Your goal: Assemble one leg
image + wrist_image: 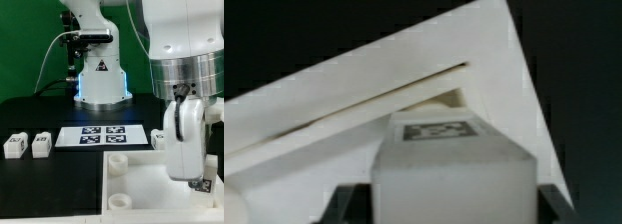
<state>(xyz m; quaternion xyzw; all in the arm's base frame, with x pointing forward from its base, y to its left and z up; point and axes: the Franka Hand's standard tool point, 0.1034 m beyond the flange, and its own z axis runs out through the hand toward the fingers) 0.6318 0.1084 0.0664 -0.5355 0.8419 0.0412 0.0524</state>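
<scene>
In the exterior view the arm (185,90) reaches down at the exterior view's right, and its pincer (199,183) hangs low over the large white panel (150,185), which lies on the black table (30,115) with round sockets at its corners. From here the fingertips are hard to make out, though a small tagged white piece shows just beneath them. The wrist view settles it: the pincer (445,200) is pinching a leg (445,165), its dark fingers (343,203) on either side of the white block, whose black-and-white tag faces the camera, with the panel's (384,85) corner right behind it. Only the exterior view shows two more legs (27,146) lying side by side on the table at that view's left, well apart from the pincer, and the marker board (103,135) flat between them and the arm
</scene>
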